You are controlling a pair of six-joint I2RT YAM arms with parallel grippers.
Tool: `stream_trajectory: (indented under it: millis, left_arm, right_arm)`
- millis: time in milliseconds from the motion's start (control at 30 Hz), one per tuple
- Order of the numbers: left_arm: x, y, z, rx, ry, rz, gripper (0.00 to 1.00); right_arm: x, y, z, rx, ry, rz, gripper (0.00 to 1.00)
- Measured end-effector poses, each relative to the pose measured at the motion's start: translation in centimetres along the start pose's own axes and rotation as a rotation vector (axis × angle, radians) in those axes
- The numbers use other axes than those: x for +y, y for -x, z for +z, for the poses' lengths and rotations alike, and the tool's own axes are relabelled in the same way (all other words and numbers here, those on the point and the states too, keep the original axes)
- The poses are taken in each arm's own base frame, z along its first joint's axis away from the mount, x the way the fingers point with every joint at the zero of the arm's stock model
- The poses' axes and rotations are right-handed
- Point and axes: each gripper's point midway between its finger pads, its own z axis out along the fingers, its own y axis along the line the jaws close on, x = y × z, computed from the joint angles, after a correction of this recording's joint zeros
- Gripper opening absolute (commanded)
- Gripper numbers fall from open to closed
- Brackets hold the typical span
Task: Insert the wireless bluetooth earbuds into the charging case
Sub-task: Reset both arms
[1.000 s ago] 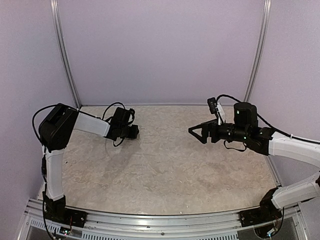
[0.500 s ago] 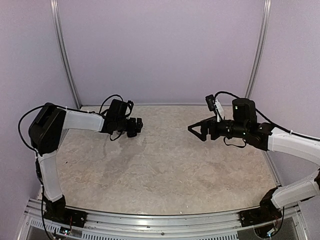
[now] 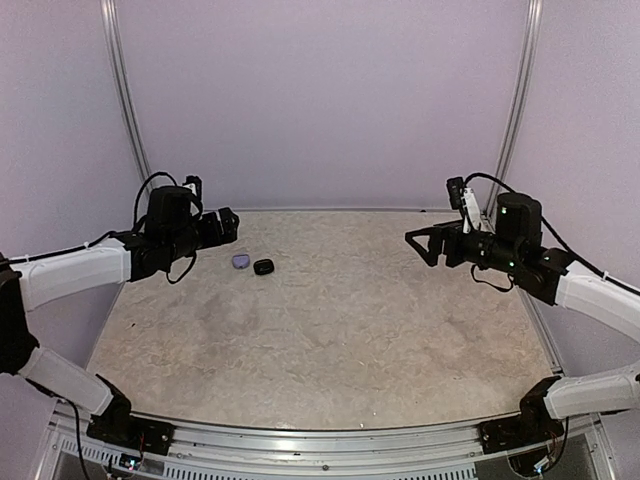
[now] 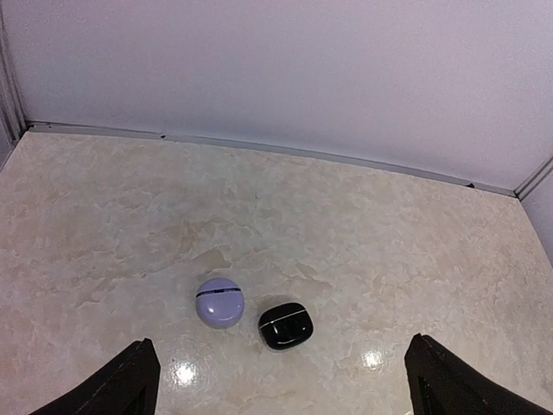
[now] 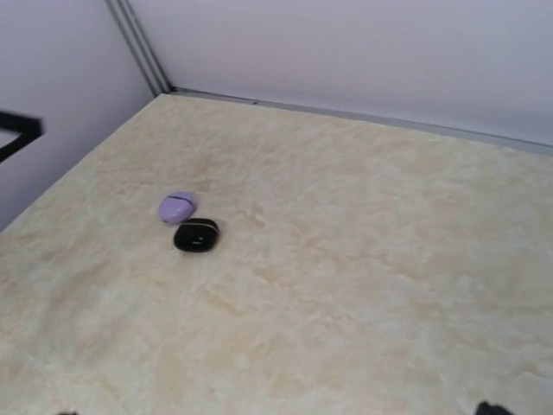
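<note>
round lilac case (image 4: 219, 303) beside glossy black case (image 4: 285, 326) | marbled table (image 4: 406, 251) | left gripper (image 4: 283, 386), right gripper (image 3: 420, 247): splayed, empty

We see two small charging cases lying on a marbled beige tabletop (image 4: 389, 225), in its left rear part, not far from the back wall. The lilac case (image 4: 219, 303) is a round, smooth pebble with a thin dark seam curving across its top. The black case (image 4: 285, 325) is glossy, a little more oblong, with a thin pale seam running across it and a bright glint on its shell. Both lie flat with their lids shut, so we cannot see inside. They sit just beside each other, lilac on the left and slightly farther back, black on the right and slightly nearer, with a sliver of table between them.
</note>
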Motion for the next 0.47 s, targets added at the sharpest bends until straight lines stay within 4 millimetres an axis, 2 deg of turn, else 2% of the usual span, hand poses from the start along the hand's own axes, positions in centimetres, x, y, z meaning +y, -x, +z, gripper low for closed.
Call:
stream_trajectory:
  millis: [133, 333, 467]
  left_arm:
    - [2.8, -2.4, -2.3, 0.006, 0.073, -0.040, 0.99]
    - [5.8, -7.0, -4.1, 0.055, 0.134, -0.072, 0.99]
    - [6.6, -8.7, -4.4, 0.076, 0.144, -0.082, 0.99]
  right_arm:
    - [-1.4, -2.1, -0.6, 0.015, -0.030, 0.024, 0.99]
    - [-3.4, -7.6, -1.1, 0.084, -0.070, 0.093, 1.00]
    - [-3.7, -8.9, -1.3, 0.094, -0.073, 0.112, 1.00]
